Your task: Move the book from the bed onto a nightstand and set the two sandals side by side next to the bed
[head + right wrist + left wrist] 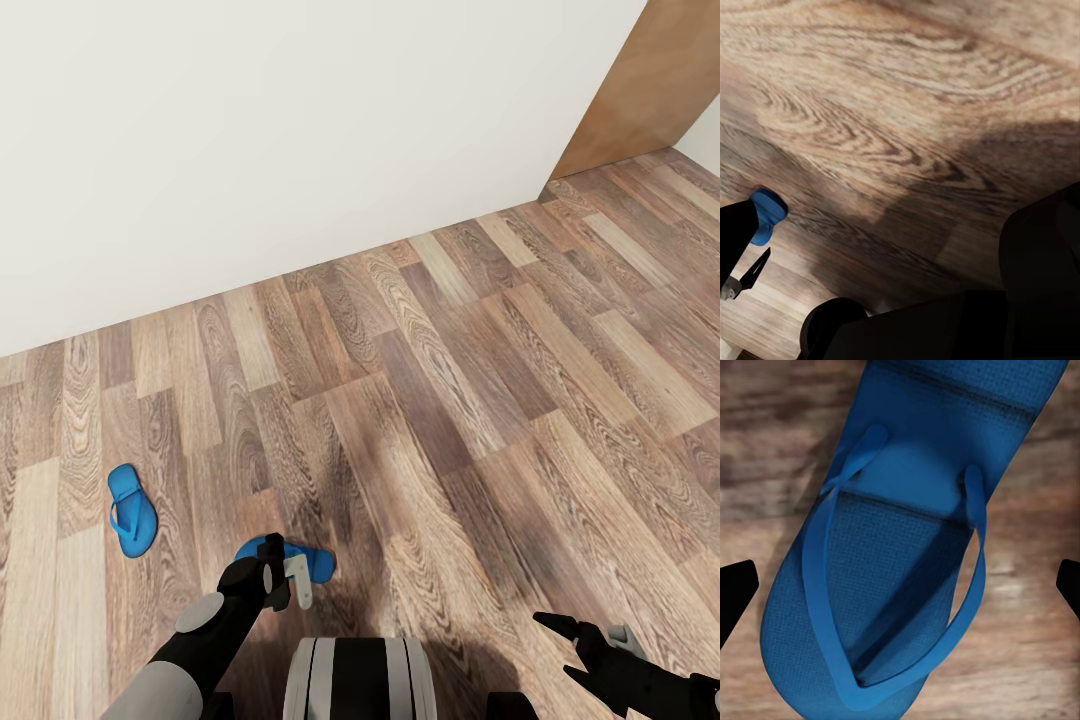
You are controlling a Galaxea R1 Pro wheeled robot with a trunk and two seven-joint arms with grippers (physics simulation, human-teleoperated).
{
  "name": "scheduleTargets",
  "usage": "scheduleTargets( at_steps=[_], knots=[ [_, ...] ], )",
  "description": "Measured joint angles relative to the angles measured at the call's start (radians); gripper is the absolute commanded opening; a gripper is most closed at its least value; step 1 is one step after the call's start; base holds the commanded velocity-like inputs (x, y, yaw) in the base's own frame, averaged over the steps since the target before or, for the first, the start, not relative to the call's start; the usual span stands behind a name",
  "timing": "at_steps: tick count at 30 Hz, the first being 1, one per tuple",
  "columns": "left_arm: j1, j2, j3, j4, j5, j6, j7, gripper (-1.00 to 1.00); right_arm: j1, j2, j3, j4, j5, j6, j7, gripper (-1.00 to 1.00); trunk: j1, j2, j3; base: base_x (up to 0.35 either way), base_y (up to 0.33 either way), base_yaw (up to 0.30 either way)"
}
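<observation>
Wood-plank floor [420, 400] meets white wall [250, 130]

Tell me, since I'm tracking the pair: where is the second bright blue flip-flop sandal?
In the head view, the second bright blue flip-flop sandal lies on the wood-plank floor, left of the left gripper.

Wood-plank floor [450, 400], two blue sandals lying flat on it (well apart), one [132, 510], other [315, 562]

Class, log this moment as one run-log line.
left gripper: open above near sandal | other sandal: apart, on floor | right gripper: open, idle
</observation>
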Motion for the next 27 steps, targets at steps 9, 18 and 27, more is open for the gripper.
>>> scheduleTargets(
  at_steps=[9, 18, 27],
  knots=[
    [0.0, 0.0, -0.001, 0.0, 0.0, -0.001, 0.0, 1.0, 0.0, 0.0, 0.0, 0.0, 0.0, 0.0, 0.0, 1.0, 0.0, 0.0, 0.0, 0.0, 0.114, 0.0],
    [0.0, 0.0, -0.001, 0.0, 0.0, -0.001, 0.0, 1.0, 0.0, 0.0, 0.0, -0.001, 0.0, 0.0, 0.0, 1.0, 0.0, 0.0, 0.0, 0.0, 0.021, 0.0],
    [0.0, 0.0, 0.0, 0.0, 0.0, -0.001, 0.0, 1.0, 0.0, 0.0, 0.0, -0.001, 0.0, 0.0, 0.0, 1.0, 0.0, 0.0, 0.0, 0.0, 0.002, 0.0]
  ],
)
